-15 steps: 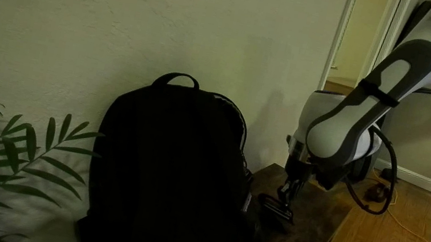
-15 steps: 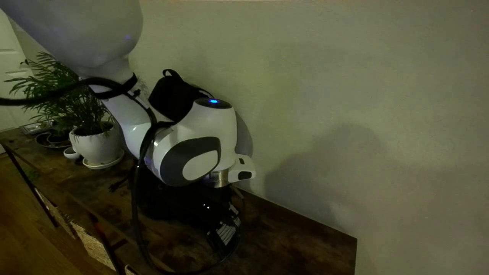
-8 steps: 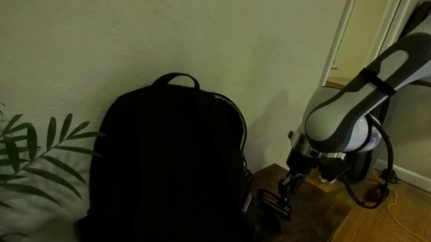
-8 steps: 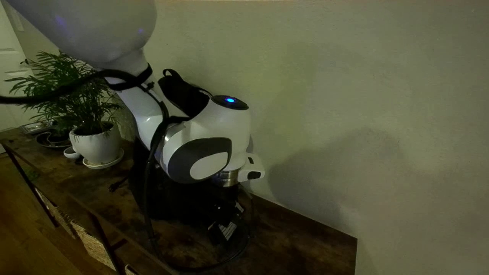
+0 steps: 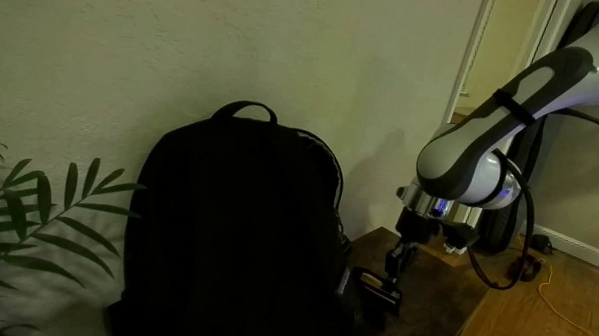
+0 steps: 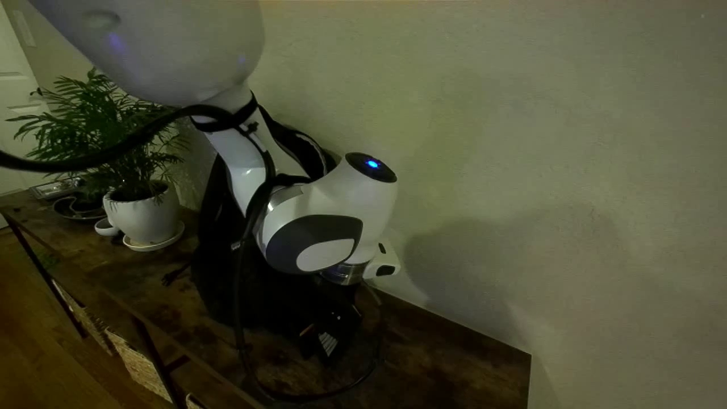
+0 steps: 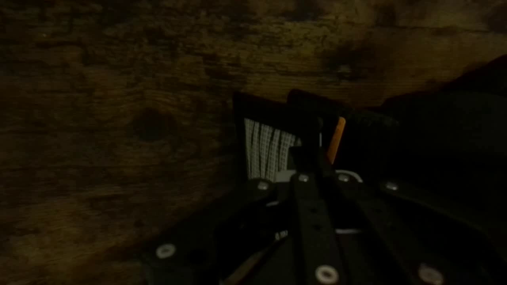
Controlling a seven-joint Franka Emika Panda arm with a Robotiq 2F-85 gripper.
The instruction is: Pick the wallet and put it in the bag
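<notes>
The wallet is dark with a pale striped patch and an orange edge. It shows in the wrist view (image 7: 264, 148) and in both exterior views (image 5: 373, 290) (image 6: 328, 343). My gripper (image 5: 393, 280) points down, shut on the wallet, and holds it above the table; the fingertips (image 7: 313, 164) are close together in the wrist view. The wallet's halves look partly spread. The bag is a black backpack (image 5: 245, 232), upright against the wall, beside the gripper. In an exterior view the arm partly covers the bag (image 6: 213, 267). Its opening is hard to make out in the dark.
The brown wooden table (image 6: 454, 363) bears the bag. A potted plant in a white pot (image 6: 145, 216) stands on it, with a small white cup (image 6: 106, 227). The wall (image 6: 539, 142) rises directly behind. A black cable loop (image 6: 363, 375) hangs from the arm.
The arm has shifted and the wrist has turned more upright. The wallet, still held, has moved slightly toward the bag and turned, so its orange edge now shows.
</notes>
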